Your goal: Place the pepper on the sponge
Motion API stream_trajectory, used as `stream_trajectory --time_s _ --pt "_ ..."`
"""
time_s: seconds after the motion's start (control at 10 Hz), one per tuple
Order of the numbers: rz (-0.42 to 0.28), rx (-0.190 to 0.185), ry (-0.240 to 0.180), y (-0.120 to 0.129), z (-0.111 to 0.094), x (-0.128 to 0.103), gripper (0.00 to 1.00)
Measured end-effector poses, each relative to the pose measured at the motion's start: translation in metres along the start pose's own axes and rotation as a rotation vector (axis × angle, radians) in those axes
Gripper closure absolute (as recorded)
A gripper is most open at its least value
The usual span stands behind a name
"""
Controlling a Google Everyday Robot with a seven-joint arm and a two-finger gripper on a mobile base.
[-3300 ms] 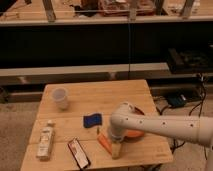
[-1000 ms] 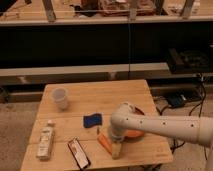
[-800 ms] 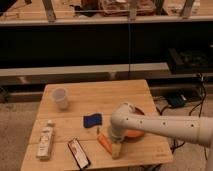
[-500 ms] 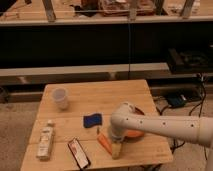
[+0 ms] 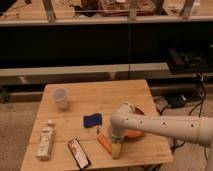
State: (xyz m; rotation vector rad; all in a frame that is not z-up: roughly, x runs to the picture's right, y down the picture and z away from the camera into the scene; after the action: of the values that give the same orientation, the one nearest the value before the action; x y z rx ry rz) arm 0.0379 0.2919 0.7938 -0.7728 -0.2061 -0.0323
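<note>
The orange pepper (image 5: 104, 143) lies on the wooden table (image 5: 100, 95) near its front edge, just left of the gripper. My gripper (image 5: 115, 148) points down at the table right beside the pepper, at the end of the white arm (image 5: 165, 127) that reaches in from the right. The dark blue sponge (image 5: 92, 120) lies flat a little behind and to the left of the pepper, apart from it.
An orange bowl (image 5: 135, 131) sits behind the arm, mostly covered by it. A clear plastic cup (image 5: 60, 98) stands at the back left. A white bottle (image 5: 45, 142) lies at the front left, and a dark phone-like rectangle (image 5: 79, 153) lies near the front edge.
</note>
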Motion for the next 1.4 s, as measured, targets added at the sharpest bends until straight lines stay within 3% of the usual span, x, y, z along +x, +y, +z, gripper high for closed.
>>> stream_trajectory --time_s 0.9,1.1,1.4 --pt "0.0 0.0 0.0 0.0 0.0 0.0 0.21" --pt "-0.001 0.0 0.0 0.0 0.0 0.0 0.34" --pt "0.001 0.003 -0.001 -0.0014 -0.0023 -0.0004 0.64"
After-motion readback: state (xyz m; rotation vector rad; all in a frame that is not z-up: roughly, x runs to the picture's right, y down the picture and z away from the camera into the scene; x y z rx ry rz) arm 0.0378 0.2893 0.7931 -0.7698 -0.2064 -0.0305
